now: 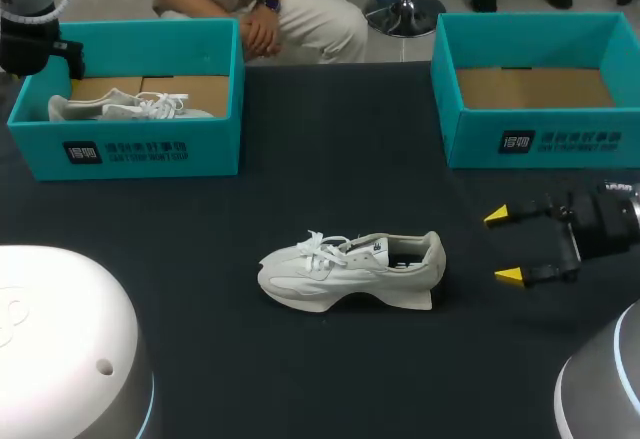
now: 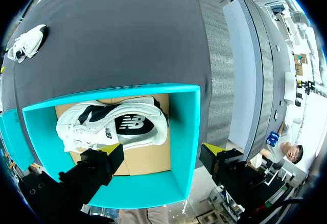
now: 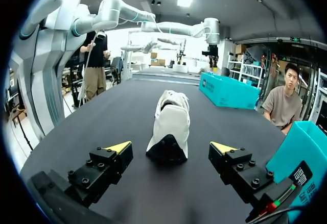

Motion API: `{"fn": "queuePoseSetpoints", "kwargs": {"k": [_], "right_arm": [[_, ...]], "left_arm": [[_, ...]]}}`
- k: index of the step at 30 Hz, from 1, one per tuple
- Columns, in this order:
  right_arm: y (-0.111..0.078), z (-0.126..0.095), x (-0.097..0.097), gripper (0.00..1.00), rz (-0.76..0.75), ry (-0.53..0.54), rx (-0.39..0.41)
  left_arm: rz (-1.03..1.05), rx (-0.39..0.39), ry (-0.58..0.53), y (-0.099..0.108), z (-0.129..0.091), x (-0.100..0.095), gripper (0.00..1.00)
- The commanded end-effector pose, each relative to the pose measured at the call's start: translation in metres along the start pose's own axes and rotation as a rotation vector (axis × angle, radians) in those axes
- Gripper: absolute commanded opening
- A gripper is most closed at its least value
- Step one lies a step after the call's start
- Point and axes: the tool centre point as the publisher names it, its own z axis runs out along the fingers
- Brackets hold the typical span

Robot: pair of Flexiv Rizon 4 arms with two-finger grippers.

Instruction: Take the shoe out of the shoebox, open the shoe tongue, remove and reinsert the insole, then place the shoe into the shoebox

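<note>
1. Your right gripper [image 1: 504,246] sits low over the table [image 1: 300,159] at your right, its fingers spread wide and holding nothing. In the right wrist view the right gripper [image 3: 171,147] points its two yellow tips straight at the heel of the shoe [image 3: 171,122], which lies a little ahead of them and apart from both.
2. Your left gripper [image 2: 162,148] hangs above the left shoebox [image 2: 184,132], also spread wide with nothing between its fingers. One finger is over the inside of the box and the other is out past its side wall. In the head view your left arm [image 1: 30,19] shows, over the box's far left corner.
3. The shoe [image 1: 350,271] you are working with is white and stands upright on its sole on the dark table, out of both boxes. Its toe points to your left and its heel to your right gripper. The laces lie loose over the tongue. From the left wrist it shows as a small shoe [image 2: 28,43] well away from the box.
4. The left shoebox [image 1: 130,149] is teal with a cardboard floor and holds a second white shoe [image 1: 130,109]. That shoe [image 2: 112,124] lies on its side along the box's wall nearest the table's middle.
5. The right shoebox [image 1: 540,139] is also teal and stands at the far right of the table. Its cardboard floor shows.
</note>
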Motion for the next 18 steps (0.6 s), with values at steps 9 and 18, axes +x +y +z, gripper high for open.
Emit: {"fn": "queuePoseSetpoints", "kwargs": {"k": [9,18], "right_arm": [[-0.028,0.004,0.003,1.0,0.049,-0.049,-0.021],[-0.042,0.002,0.004,1.0,0.049,-0.036,-0.032]], "left_arm": [[0.0,-0.001,0.0,0.0,0.0,0.0,1.0],[0.0,-0.001,0.0,0.0,0.0,0.0,1.0]]}}
